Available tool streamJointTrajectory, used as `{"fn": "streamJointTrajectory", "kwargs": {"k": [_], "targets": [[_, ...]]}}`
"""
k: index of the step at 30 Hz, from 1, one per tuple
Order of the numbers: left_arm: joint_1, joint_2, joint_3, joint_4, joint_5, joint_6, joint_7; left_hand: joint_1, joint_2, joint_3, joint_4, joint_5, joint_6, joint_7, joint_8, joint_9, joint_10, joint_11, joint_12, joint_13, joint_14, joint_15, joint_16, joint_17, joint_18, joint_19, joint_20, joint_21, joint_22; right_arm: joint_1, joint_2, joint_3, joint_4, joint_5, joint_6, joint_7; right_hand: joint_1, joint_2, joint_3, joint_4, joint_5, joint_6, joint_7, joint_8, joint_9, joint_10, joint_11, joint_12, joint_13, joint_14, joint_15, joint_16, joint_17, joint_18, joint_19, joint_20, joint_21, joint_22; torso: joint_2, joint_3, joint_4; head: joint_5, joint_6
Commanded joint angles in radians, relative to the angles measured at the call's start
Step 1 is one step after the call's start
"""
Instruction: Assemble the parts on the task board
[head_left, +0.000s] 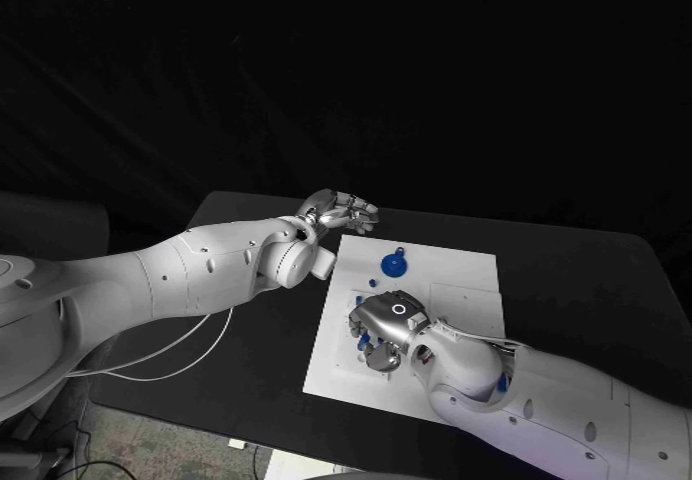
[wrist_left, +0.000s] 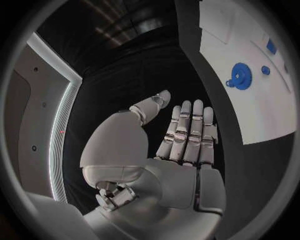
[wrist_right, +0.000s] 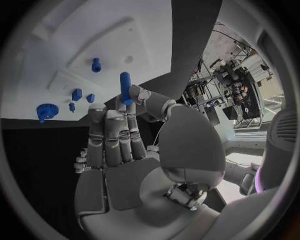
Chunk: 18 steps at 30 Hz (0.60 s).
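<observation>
White task board (head_left: 462, 285) lying flat mid-table on the black table (head_left: 591, 270). Right hand (head_left: 387, 325) over the board's near-left part, pinching a blue peg (wrist_right: 125, 88) upright between thumb and fingertip, other fingers straight. Left hand (head_left: 340, 213) off the board, just beyond its far-left corner, released: fingers (wrist_left: 187, 130) straight and side by side, palm bare. Blue gear (head_left: 394, 263) flat on the board's far-left area, apart from both hands. Several smaller blue parts (wrist_right: 76, 94) scattered on the board near the gear.
</observation>
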<state>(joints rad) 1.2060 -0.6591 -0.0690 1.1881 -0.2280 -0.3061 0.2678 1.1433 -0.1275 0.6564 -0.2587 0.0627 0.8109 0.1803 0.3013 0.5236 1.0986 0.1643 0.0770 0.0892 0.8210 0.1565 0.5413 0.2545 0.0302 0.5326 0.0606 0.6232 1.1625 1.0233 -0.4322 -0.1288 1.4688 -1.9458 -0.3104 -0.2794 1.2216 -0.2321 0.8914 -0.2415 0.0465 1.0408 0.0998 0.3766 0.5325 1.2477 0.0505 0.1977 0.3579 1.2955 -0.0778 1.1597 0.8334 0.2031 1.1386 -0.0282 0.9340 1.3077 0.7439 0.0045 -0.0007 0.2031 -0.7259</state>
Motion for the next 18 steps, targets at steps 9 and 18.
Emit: {"fn": "streamJointTrajectory", "kwargs": {"k": [9, 18], "targets": [[0.001, 0.005, 0.001, 0.002, -0.002, 0.013, 0.005, 0.003, -0.002, -0.005, 0.001, -0.002, -0.007, 0.002, 0.006, -0.002, -0.006, -0.001, -0.002, -0.002, -0.003, 0.006, -0.008, 0.002, 0.012, -0.005, 0.001, -0.007, 0.002, -0.017, 0.008, -0.010, -0.015, -0.032, 0.024, 0.001, 0.000, 0.009, -0.002, 0.001, 0.002, 0.005, -0.001, 0.004, 0.002, 0.049, -0.026, 0.024, 0.054, 0.000, -0.009, 0.000, -0.001, 0.059, 0.004, 0.000, 0.003, 0.018, 0.000, 0.0006, -0.0030, 0.008, -0.011], [0.001, 0.005, 0.001, 0.000, -0.002, 0.013, 0.005, 0.003, -0.002, -0.006, 0.001, -0.002, -0.008, 0.002, 0.006, -0.002, -0.007, 0.000, -0.002, -0.002, -0.003, 0.006, -0.008, 0.003, 0.012, -0.005, 0.001, -0.007, 0.002, -0.019, 0.015, -0.014, -0.023, -0.040, 0.028, 0.000, -0.001, 0.009, -0.002, 0.001, 0.002, 0.005, -0.001, 0.004, 0.003, 0.049, -0.026, 0.024, 0.055, 0.000, -0.009, 0.000, -0.001, 0.059, 0.004, 0.000, 0.003, 0.018, 0.000, 0.0017, -0.0039, 0.009, -0.015]]}}
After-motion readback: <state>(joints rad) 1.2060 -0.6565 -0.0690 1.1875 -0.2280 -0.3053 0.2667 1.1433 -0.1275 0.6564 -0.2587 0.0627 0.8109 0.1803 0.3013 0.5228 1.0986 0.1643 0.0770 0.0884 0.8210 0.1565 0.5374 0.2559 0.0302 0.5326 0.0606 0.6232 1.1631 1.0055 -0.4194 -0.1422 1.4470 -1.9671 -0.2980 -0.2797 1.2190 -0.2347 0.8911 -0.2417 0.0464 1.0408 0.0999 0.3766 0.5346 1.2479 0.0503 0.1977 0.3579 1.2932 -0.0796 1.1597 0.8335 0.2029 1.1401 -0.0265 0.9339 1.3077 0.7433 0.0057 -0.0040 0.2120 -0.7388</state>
